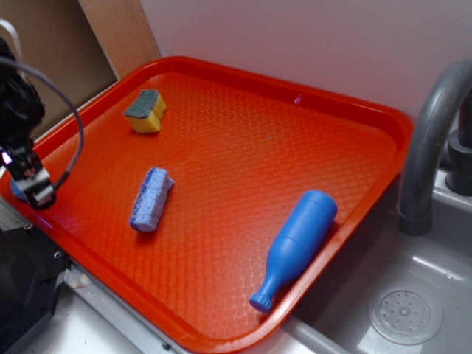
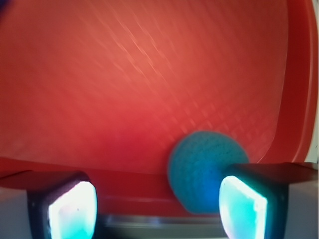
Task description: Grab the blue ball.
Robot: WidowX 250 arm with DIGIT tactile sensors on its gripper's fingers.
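The blue ball is a small round knitted ball lying by the orange tray's near rim. In the wrist view it sits between my fingers, close against the right fingertip and far from the left one. My gripper is open, with a wide gap. In the exterior view the gripper hangs low over the tray's left edge. Only a sliver of the blue ball shows behind it there.
On the orange tray lie a yellow sponge with a green top, an oblong blue scrubby sponge and a blue plastic bottle on its side. A grey faucet and sink stand to the right.
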